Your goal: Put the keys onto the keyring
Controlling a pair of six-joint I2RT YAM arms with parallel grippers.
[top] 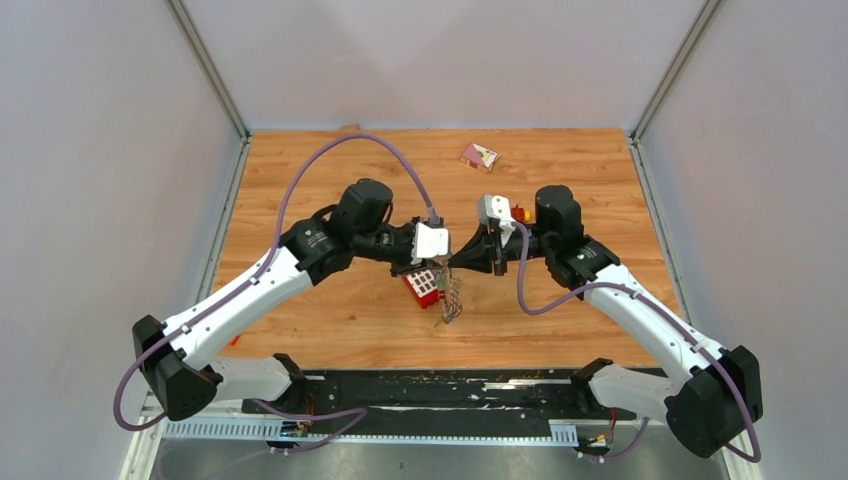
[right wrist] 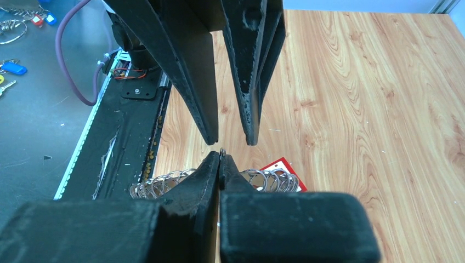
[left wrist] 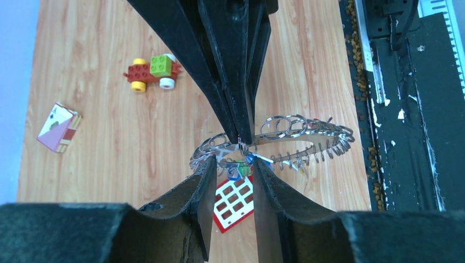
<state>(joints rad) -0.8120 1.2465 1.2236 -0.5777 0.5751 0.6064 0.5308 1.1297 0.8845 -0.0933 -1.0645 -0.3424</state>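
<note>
1 pale wooden table [top: 330, 320] carries the scene; 2 black-and-white robot arms, left [top: 250, 290] and right [top: 640, 310], reach in from the near edge and meet tip to tip over its middle; the left gripper [right wrist: 231, 141] has its 2 black fingers parted with a clear gap and nothing clamped between them; the right gripper [left wrist: 241, 137] has its fingers pressed together, pinching the thin wire at the rim of the large grey metal keyring [left wrist: 312, 131], whose edge is lined with many small loops.

From above the keyring shows as a narrow streak, its long axis running from the meeting fingertips toward the near edge of the table; in the left wrist view it is a flattened oval lying across the picture, the far end pointing at the black base strip; whether that end touches the wood I cannot tell.

1 red toy brick with white windows [left wrist: 233, 205] lies on the table beneath the pinch; 1 small pink-and-white card box [left wrist: 59, 127] and 1 red, yellow and green toy car [left wrist: 152, 71] sit well apart, further back.

Several tiny keys with blue and green plastic tags [left wrist: 239, 169] cluster just under the pinch, level with the left fingertips; whether they are threaded on the ring I cannot tell.
</note>
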